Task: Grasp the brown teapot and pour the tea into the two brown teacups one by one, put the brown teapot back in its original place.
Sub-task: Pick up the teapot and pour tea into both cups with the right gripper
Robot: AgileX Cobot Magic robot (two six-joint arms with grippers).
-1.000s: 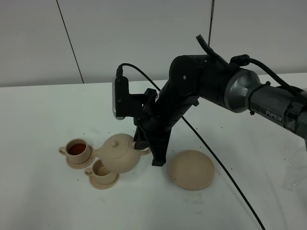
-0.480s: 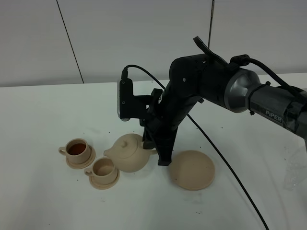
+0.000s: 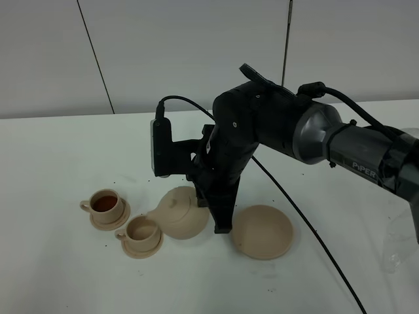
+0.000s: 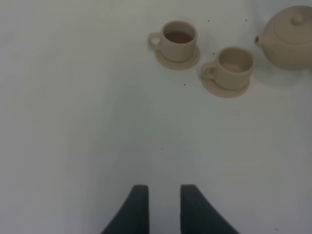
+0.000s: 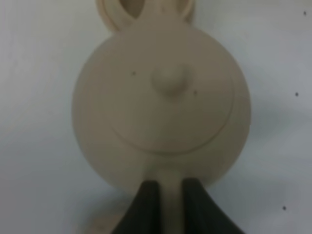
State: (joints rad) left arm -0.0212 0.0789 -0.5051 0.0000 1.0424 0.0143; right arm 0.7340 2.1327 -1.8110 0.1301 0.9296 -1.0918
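Your right pincer [image 5: 165, 187] was clamped on the loop handle [image 5: 166, 195] of the round, squat tan clay teapot [image 3: 180, 212], one finger on each side of it. The pot hung tipped, its spout dipping toward the nearer small tan clay teacup [image 3: 141, 232] on its saucer, just beside it. That cup's inside looked pale, with no tea to be seen. The farther matching teacup [image 3: 105, 204] already held dark tea. The wide flat tan clay saucer [image 3: 262, 230], the pot's home, lay bare on the other side of the pincer.

So you were on the second pour. Next you would need to roll the wrist further, keeping the spout over the cup's mouth, then level the pot and carry it to the wide saucer.

Compared with half a second earlier, the pot was tipped further and its spout sat lower and closer to the near cup.

Your left pincer [image 4: 163, 195] hung over bare white table [image 4: 73, 122], fingers slightly apart, holding nothing
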